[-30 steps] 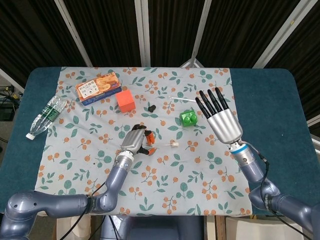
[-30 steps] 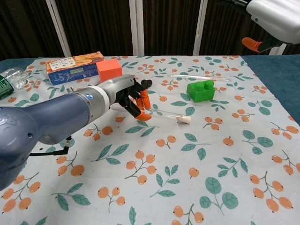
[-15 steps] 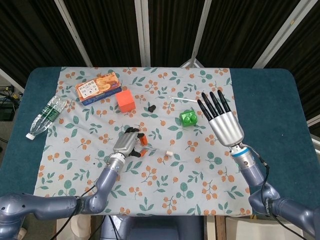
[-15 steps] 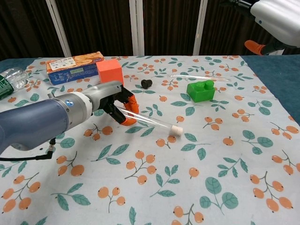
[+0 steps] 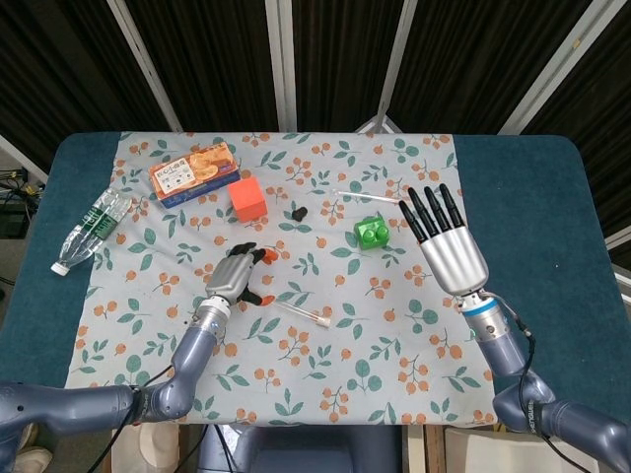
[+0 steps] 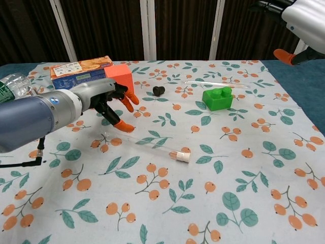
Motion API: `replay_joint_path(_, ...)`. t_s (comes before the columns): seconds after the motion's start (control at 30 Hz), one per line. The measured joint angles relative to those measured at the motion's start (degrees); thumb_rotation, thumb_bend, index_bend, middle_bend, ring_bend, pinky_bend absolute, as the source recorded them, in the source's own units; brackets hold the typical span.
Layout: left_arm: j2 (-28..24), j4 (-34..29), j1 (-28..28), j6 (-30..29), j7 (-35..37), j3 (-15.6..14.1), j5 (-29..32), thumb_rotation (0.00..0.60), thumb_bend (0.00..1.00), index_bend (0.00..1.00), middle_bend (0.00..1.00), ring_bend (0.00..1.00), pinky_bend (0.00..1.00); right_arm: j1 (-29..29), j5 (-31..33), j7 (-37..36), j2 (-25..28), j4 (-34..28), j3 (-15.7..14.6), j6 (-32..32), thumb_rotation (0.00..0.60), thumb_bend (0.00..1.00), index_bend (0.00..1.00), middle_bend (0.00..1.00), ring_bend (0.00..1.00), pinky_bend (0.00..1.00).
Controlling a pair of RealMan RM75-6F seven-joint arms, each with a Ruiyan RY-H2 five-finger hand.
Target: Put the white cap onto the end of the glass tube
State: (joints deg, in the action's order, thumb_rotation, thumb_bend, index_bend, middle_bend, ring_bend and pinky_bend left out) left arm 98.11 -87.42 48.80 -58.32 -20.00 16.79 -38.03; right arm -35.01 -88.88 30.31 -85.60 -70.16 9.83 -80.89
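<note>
A glass tube (image 6: 144,145) lies flat on the floral cloth, with the white cap (image 6: 183,156) sitting on its right end. The head view shows the tube (image 5: 299,310) and the cap (image 5: 323,319) just right of my left hand (image 5: 237,274). That left hand (image 6: 109,104) hovers up and to the left of the tube with its fingers spread, holding nothing. Over the table's right side my right hand (image 5: 449,246) is raised, fingers straight and apart, empty. In the chest view the right hand (image 6: 304,20) shows only partly at the top right corner.
A second glass tube (image 5: 367,196) lies behind a green brick (image 5: 371,233). A small black cap (image 5: 299,212), an orange cube (image 5: 248,198) and a cracker box (image 5: 193,171) sit at the back left. A plastic bottle (image 5: 91,230) lies at the cloth's left edge.
My left hand carried the capped tube toward the near left, let it go onto the cloth and drew back to the left with fingers spread. The right hand drifted slightly nearer.
</note>
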Motion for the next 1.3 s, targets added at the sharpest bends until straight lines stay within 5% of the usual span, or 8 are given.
replay_joint_path(0.37, -8.8, -5.5, -4.3, -5.7, 0.5, -1.9, -10.1, 0.6, 0.2, 0.18, 0.16, 0.01, 0.0, 5.1, 5.1, -6.8, 3.8, -9.0, 1.1, -2.2, 0.6, 0.24, 0.0, 0.0, 0.0, 0.0)
replay_joint_path(0.63, -18.8, -9.6, -12.7, -15.3, 1.3, -10.5, -26.3, 0.6, 0.12, 0.09, 0.08, 0.0, 0.0, 12.9, 11.7, -15.2, 12.2, -24.0, -1.1, -1.8, 0.6, 0.21, 0.0, 0.0, 0.0, 0.0)
replay_joint_path(0.8, -24.7, -10.3, -21.0, -24.1, 3.3, -17.6, -36.0, 0.6, 0.11, 0.08, 0.07, 0.0, 0.0, 19.9, 14.0, -20.5, 20.4, -30.5, -5.9, -1.4, 0.6, 0.2, 0.0, 0.0, 0.0, 0.0)
replay_joint_path(1.03, -29.7, -9.0, -30.9, -33.2, 10.6, -22.9, -42.0, 0.6, 0.11, 0.08, 0.07, 0.0, 0.0, 26.0, 11.4, -24.5, 24.1, -30.6, -10.1, -5.1, 0.6, 0.2, 0.0, 0.0, 0.0, 0.0)
replay_joint_path(1.3, -33.0, -5.1, -37.5, -38.6, 18.4, -23.4, -43.3, 0.6, 0.11, 0.08, 0.07, 0.0, 0.0, 30.6, 7.3, -26.6, 23.2, -24.9, -10.2, -11.8, 0.6, 0.2, 0.0, 0.0, 0.0, 0.0)
